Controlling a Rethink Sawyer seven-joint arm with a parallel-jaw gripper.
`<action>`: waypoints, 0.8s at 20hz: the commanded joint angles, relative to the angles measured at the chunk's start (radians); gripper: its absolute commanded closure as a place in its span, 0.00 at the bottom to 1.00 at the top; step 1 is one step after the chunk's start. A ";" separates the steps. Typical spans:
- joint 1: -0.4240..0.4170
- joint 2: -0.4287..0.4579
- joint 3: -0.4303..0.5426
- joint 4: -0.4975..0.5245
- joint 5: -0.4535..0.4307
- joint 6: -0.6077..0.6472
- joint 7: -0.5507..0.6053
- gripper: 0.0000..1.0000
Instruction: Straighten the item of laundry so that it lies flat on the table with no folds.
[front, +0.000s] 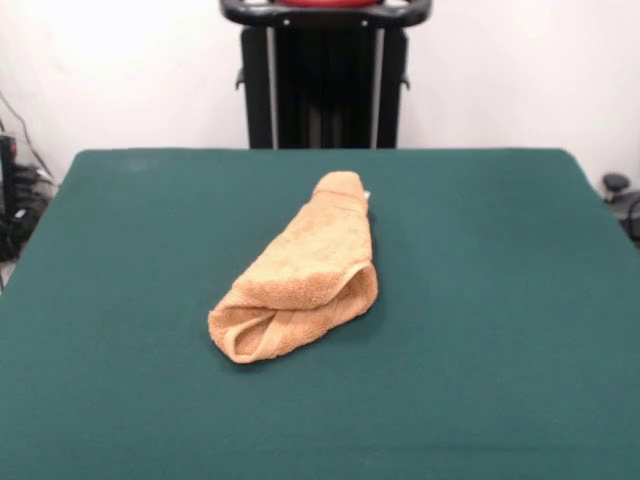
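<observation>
Since the towel (300, 285) lies rolled or folded over on itself into a long bundle, nothing of the straightening can be judged as done yet. It rests about the middle of the table (120, 300), its narrow end turned toward the pedestal (325, 80) and its broad, open end turned away from it, toward the camera. At that broad end two or three layers are seen curled round a hollow, with a hemmed edge showing along the lip. No gripper is to be seen, so whether its fingers are released or clenched cannot be told.

For the step in hand, one free layer should be sought, not the whole roll. The uppermost hem at the end far from the pedestal looks the likeliest place; if only that single layer is pinched and drawn sideways and low over the felt, the fold would probably open. Were several layers taken at once, the bundle would merely be dragged. A high lift risks fresh creases.
</observation>
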 joint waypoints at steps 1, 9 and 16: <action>-0.070 0.038 0.019 0.113 0.046 0.018 0.052 0.00; -0.169 0.105 0.093 0.168 0.021 -0.192 0.047 0.00; -0.221 0.183 0.159 0.179 -0.005 -0.309 0.072 0.00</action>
